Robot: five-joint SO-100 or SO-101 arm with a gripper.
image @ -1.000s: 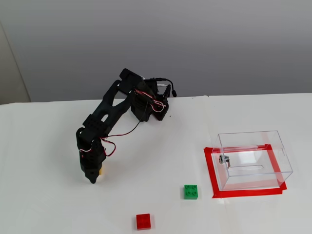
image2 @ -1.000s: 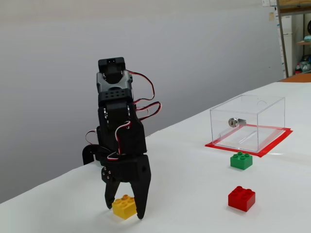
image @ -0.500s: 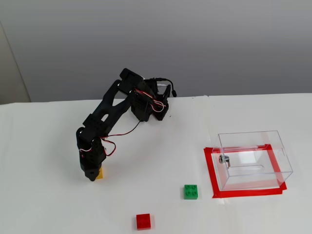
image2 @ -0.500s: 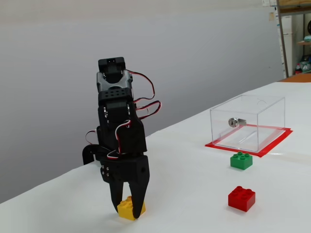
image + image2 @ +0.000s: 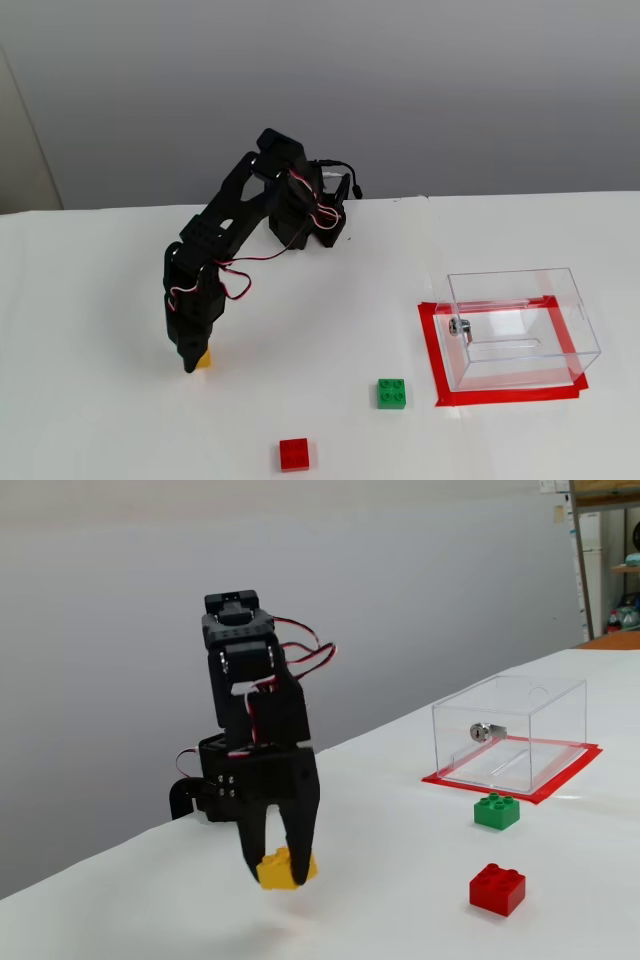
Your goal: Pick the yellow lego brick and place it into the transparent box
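The yellow lego brick (image 5: 291, 864) sits between the two black fingers of my gripper (image 5: 278, 876), which points straight down and is shut on it. The brick looks tilted and a little above the white table, with a faint shadow under it. In a fixed view from above, the gripper (image 5: 191, 364) is at the left of the table and only a corner of the brick (image 5: 205, 359) shows beside the fingers. The transparent box (image 5: 563, 312) stands empty at the right, far from the gripper; it also shows in the other fixed view (image 5: 540, 706).
A green brick (image 5: 391, 393) lies near the box's left front corner and a red brick (image 5: 294, 454) lies at the table's front edge; both show in the other fixed view, green (image 5: 497, 811), red (image 5: 497, 889). Red tape (image 5: 430, 345) frames the box.
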